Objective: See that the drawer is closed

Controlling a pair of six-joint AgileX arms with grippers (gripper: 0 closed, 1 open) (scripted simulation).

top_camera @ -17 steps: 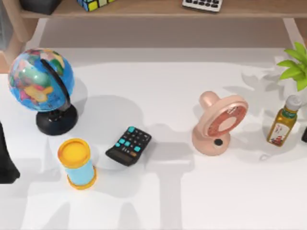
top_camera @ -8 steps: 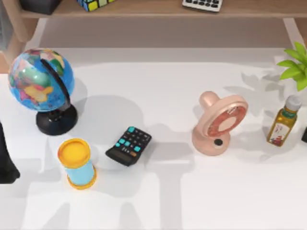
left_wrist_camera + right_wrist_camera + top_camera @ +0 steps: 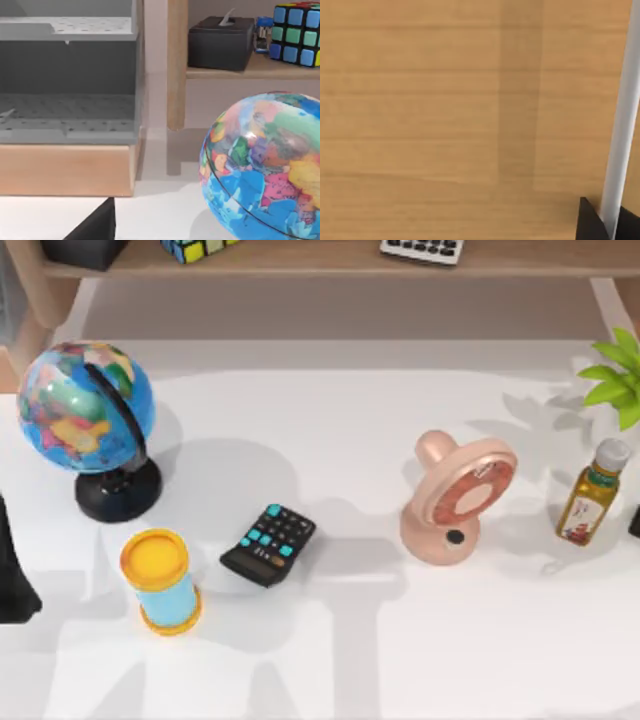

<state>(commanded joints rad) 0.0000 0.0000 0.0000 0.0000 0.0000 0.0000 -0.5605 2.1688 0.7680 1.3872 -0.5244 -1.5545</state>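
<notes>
No displacement is registered among the table objects since the earlier frames, and both arms are found in the same positions. In the top view, the left arm (image 3: 12, 570) is seen as a dark shape at the left edge of the table (image 3: 330, 440), near of the globe (image 3: 85, 410). A yellow-capped cylinder (image 3: 160, 580) and a calculator (image 3: 268, 544) are located right of that arm, and a pink fan (image 3: 458, 498) stands further right, with an oil bottle (image 3: 592, 492) and a green plant (image 3: 615, 375) at the right edge. A wooden shelf (image 3: 330, 265) runs along the far side. In the left wrist view, a grey tiered rack is located at the far left of the scene, beyond the globe and just beside the shelf's upright post (image 3: 177, 65). Its grey perforated tiers are exposed above its wooden base. Part of the left gripper (image 3: 95, 226) is visible as a black corner, apart from the rack; its state cannot be told. A black box (image 3: 220, 42) and a puzzle cube (image 3: 296, 32) are seen on the shelf. In the right wrist view, a wooden panel (image 3: 420, 100) is seen at close range, with a pale bar (image 3: 620, 125) running along it. Both black fingertips of the right gripper (image 3: 592, 225) are visible, one on each side of that bar; its state cannot be told, and contact with the bar cannot be confirmed.
</notes>
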